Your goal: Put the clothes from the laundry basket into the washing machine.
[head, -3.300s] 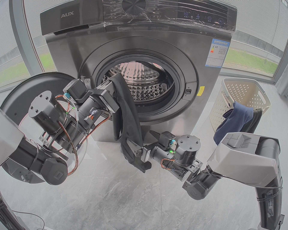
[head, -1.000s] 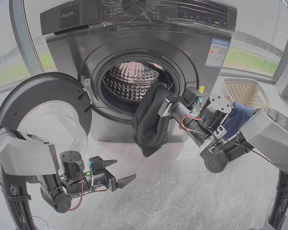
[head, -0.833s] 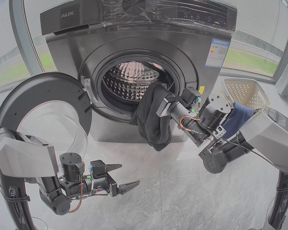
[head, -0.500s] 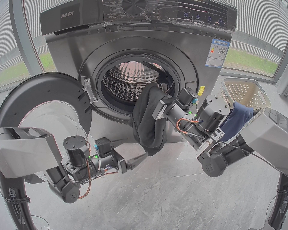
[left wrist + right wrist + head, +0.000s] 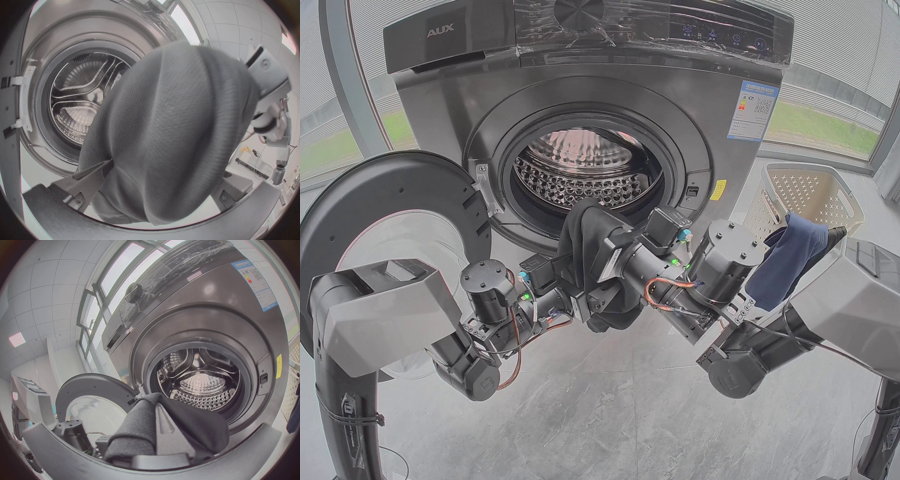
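A black garment [image 5: 584,250] hangs bunched in front of the lower rim of the washing machine's open drum [image 5: 581,169]. My right gripper [image 5: 592,240] is shut on its upper part, and the cloth drapes over the fingers [image 5: 167,427]. Just below, my left gripper [image 5: 592,309] stands open, with the garment's hanging bottom [image 5: 175,134] between its spread fingers [image 5: 90,172]. The beige laundry basket [image 5: 819,187] stands on the floor to the right of the machine. A blue garment [image 5: 787,256] and a dark one [image 5: 836,236] hang over the basket's front rim.
The round machine door [image 5: 387,212] is swung fully open to the left, close behind my left arm. Grey tiled floor [image 5: 600,412] lies free in front of the machine. Windows [image 5: 831,94] run behind the machine and the basket.
My left arm has come down to the garment's hanging bottom, fingers now spread. The right gripper has risen and shut on the garment.
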Available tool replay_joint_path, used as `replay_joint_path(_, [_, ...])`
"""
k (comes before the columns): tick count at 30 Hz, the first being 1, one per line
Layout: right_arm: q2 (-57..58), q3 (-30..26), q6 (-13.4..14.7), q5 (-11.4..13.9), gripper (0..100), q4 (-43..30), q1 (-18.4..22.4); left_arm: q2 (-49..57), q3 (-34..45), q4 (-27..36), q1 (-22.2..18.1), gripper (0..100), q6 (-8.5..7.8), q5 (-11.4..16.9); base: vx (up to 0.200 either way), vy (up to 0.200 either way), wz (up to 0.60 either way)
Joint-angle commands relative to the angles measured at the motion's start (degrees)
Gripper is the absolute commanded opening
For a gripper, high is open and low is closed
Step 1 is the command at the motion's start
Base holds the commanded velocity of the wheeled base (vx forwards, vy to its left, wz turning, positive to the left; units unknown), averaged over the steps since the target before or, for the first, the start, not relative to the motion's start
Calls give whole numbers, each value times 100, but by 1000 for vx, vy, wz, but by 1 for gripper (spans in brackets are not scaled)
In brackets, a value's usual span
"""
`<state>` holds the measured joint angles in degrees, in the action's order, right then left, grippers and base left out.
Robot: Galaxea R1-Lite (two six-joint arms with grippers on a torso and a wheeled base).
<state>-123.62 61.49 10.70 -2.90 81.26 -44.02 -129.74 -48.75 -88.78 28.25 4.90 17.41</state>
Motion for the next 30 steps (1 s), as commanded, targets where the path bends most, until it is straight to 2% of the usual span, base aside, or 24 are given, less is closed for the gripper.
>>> replay_joint_path(1, [40, -111, 2, 0, 0, 4, -177, -411, -267, 19, -3, 100, 2, -62, 0, 0, 0])
replay_joint_path(4, [102, -164, 11, 0, 0, 4, -256, -649, -574, 10, -38, 100, -15, -387, 0, 0, 0])
replay_joint_path(13, [190, -295, 55, 0, 0, 12, -353, -816, -917, 10, -65, 100, -7, -554, 0, 0, 0])
replay_joint_path(14, [190, -295, 63, -9, 0, 12, -335, -807, -952, 10, -65, 0, -15, -625, 0, 0, 0])
replay_joint_path(20, [286, -383, 90, -9, 0, 30, -186, -798, -1110, 1, -135, 0, -7, -783, 0, 0, 0])
replay_joint_path(22, [488, -744, 99, -9, 0, 39, 78, -763, -1269, 1, -267, 0, 11, -976, 0, 0, 0])
replay_joint_path(23, [488, -744, 99, -9, 0, 39, 78, -763, -1269, 1, -267, 0, 11, -976, 0, 0, 0])
replay_joint_path(25, [532, -1069, 116, 0, 0, 74, 421, -640, -1251, -7, -364, 0, 143, -1011, 0, 0, 0])
replay_joint_path(30, [453, -1209, 134, 9, 0, 74, 667, -244, -970, -7, -328, 0, 178, -1029, 0, 0, 0])
